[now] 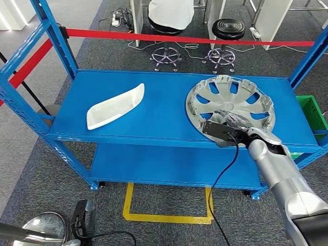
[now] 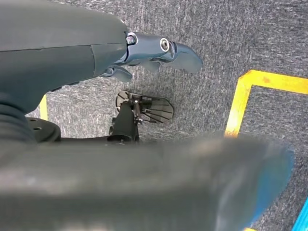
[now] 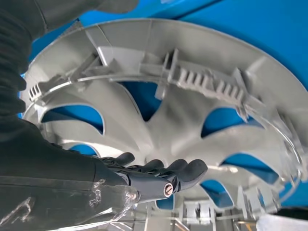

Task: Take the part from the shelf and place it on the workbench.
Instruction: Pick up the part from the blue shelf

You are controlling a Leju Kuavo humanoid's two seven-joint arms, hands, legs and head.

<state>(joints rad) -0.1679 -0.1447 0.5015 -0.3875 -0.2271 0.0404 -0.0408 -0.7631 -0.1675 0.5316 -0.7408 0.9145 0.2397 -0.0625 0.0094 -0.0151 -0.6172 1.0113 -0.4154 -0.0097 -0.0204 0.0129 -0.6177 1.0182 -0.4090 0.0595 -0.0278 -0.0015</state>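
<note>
Fingers [image 3: 171,169] of my right hand [image 1: 232,123] lie stretched out, close together and nearly flat, over the near part of the hubcap [image 1: 236,100]; they look to rest on or just above a spoke, nothing clasped, and whether they actually touch I cannot tell. In the right wrist view the hubcap [image 3: 174,115] lies inner side up, clips and ribs showing, blue shelf [image 1: 166,102] visible through the openings

Hubcap sits on the top deck of the shelf at about 2 o'clock in the head view, flat, its near rim just at the front edge. It is round, so no long axis; the rim nearest me is at its 6 o'clock, and my fingers point from there toward its centre, roughly 11 o'clock

Left hand [image 2: 156,50] hangs low over the carpet by the yellow tape [image 2: 239,101], fingers loosely extended, holding nothing. So the right hand is far nearer, already on the part

White trim piece [image 1: 116,106] lies at 10 o'clock on the same deck, well apart from the hubcap, long axis running 8 to 2 o'clock

Judgement: grasp not yet made; fingers likely need to hook through a spoke opening or under the near rim before lifting
</note>
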